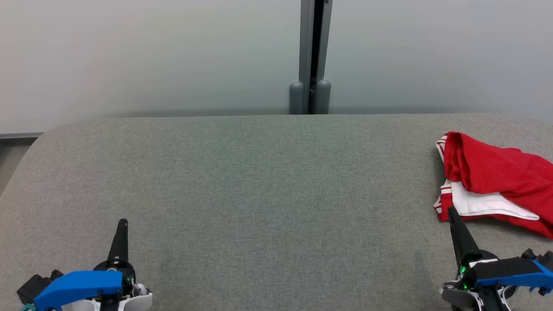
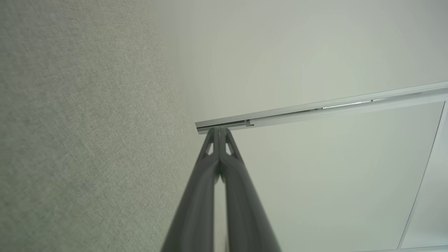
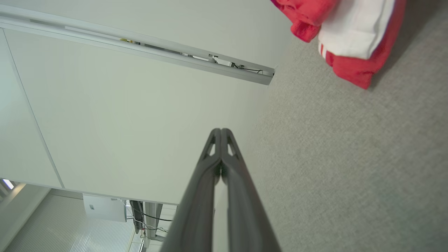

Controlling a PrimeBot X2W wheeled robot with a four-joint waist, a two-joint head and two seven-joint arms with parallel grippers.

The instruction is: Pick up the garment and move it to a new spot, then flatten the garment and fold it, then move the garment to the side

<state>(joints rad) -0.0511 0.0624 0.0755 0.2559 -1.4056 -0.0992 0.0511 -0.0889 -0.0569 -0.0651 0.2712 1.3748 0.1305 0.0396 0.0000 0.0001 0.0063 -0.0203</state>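
The red and white garment (image 1: 501, 175) lies bunched in loose folds on the grey table (image 1: 259, 181), just ahead of the right gripper (image 1: 452, 212) and slightly to its right. That gripper is clenched on nothing, as is the left gripper (image 1: 122, 224), well away from the cloth. Soft, light and floppy, it will likely sag when lifted. The striped edge nearest the right fingertips looks the easiest hold.

Grey fabric table (image 1: 259, 194); red-white garment (image 1: 497, 181) crumpled at right edge
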